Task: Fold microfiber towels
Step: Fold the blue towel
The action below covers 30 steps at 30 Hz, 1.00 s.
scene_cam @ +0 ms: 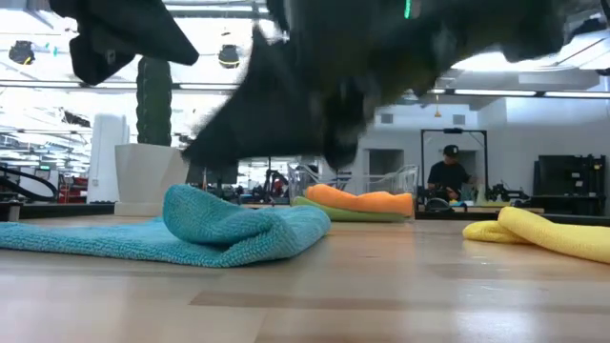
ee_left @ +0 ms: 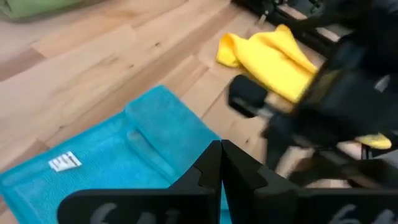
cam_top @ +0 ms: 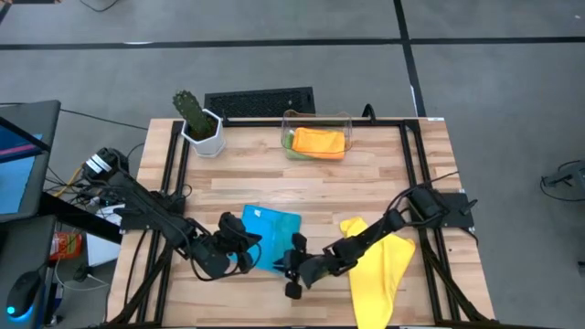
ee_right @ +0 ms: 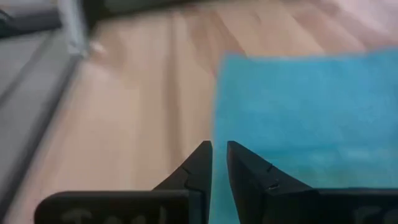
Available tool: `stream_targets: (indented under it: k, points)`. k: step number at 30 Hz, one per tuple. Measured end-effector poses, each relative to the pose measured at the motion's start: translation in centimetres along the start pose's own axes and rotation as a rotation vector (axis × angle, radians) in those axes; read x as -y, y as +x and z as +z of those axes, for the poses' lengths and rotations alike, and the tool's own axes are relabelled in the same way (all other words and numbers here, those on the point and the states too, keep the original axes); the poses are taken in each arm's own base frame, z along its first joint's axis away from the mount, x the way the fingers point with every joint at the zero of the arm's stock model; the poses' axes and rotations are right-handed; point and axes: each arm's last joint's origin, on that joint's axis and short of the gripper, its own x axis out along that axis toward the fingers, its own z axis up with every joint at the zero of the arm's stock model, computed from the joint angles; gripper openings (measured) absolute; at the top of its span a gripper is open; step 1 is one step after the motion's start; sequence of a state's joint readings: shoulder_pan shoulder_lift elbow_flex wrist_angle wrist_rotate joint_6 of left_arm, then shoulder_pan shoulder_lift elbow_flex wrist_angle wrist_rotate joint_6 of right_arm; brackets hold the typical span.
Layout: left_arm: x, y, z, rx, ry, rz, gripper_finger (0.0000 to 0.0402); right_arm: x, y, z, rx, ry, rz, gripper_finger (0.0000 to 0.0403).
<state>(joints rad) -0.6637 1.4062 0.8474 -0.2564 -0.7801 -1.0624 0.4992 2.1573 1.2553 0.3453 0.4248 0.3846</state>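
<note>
Near the table's (cam_top: 302, 187) front edge, the blue towel (cam_top: 271, 236) is flanked by both hands: the left hand (cam_top: 236, 245), pressed together, at its left edge, and the right hand (cam_top: 294, 263), fingers slightly parted and pinching nothing, at its right. Beside them the yellow towel (cam_top: 379, 270) is spread. Farther back, orange (cam_top: 319, 141) and green (cam_top: 291, 143) towels are held in a bin (cam_top: 316, 119).

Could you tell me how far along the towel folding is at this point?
Done: the orange towel lies folded on the green towel in the clear bin. In hand: the blue towel, partly doubled over, between the left gripper and right gripper; neither visibly grips it. Left: the yellow towel, crumpled.
</note>
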Motion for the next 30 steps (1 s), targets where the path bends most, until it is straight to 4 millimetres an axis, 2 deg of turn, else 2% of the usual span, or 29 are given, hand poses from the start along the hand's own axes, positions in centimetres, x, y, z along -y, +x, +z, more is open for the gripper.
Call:
stream_targets:
  k: [8, 13, 17, 20, 22, 25, 30]
  points:
    - [0.0, -0.6, -0.9, -0.050, 0.019, -0.002, 0.0000, 1.2, 2.5, -3.4, -0.084, 0.077, -0.011, 0.0074]
    - [0.1, -1.7, -1.0, -0.054, -0.030, -0.023, 0.0000, 1.6, 2.4, -2.8, -0.084, 0.099, -0.016, 0.0074]
    - [0.3, -2.7, -1.8, -0.084, -0.048, -0.046, 0.0000, 1.9, 1.5, -0.7, -0.029, 0.111, -0.054, 0.0074]
    - [0.4, -3.8, -3.3, -0.115, -0.119, -0.039, 0.0000, 1.9, 0.1, 1.9, 0.055, 0.123, -0.076, 0.0074]
    - [0.7, -4.6, -4.7, -0.112, -0.139, -0.052, 0.0000, 1.6, -0.6, 2.8, 0.084, 0.103, -0.086, 0.0074]
    - [0.9, -5.2, -7.2, -0.105, -0.124, -0.050, 0.0000, 1.4, -1.1, 3.2, 0.086, 0.099, -0.077, 0.0074]
    - [-0.4, -3.5, -11.2, -0.137, -0.201, 0.119, 0.0010, 1.1, -1.2, 2.7, 0.045, 0.108, -0.062, 0.0078]
